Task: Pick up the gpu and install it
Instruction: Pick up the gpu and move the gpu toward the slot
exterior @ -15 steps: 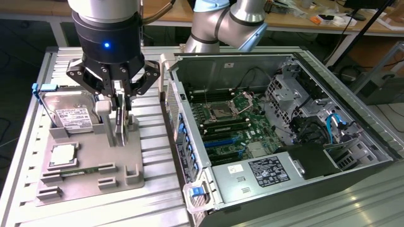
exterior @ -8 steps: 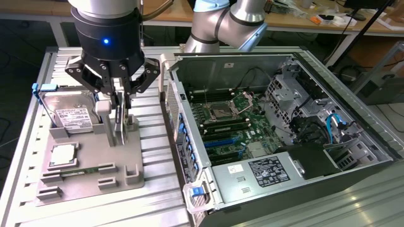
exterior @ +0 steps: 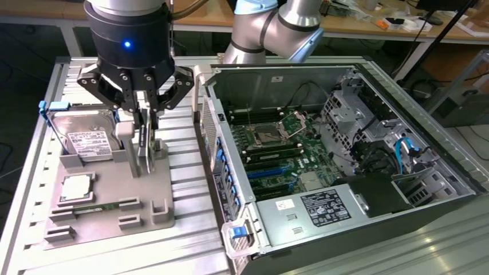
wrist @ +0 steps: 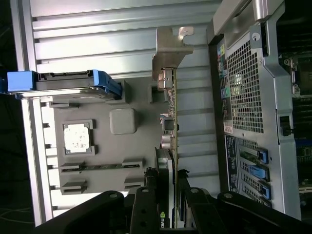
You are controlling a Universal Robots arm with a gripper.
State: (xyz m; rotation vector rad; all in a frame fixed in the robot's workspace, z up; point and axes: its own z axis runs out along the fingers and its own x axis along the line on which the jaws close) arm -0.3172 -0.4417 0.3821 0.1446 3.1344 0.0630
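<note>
- The tool [exterior: 146,127] hangs straight down over the grey holder [exterior: 114,172] on the bench [exterior: 187,183], its fingers [wrist: 146,195] pinching the gpu [exterior: 143,152] from both flat sides.
- The gpu hangs on edge in the grip, lifted clear of the holder's slot. Upright like this, its flat faces are offered to the tool.
- In the wrist view the gpu [wrist: 171,112] runs edge-on away from the tool [wrist: 165,178], its silver bracket [wrist: 168,53] at the far end. The grip sits near the opposite end, probably to leave the bracket free.
- The drive [exterior: 84,134] stands in the holder, beside the gpu.
- The case [exterior: 306,71] lies open just beside the holder, its board [exterior: 275,149] exposed from above.
</note>
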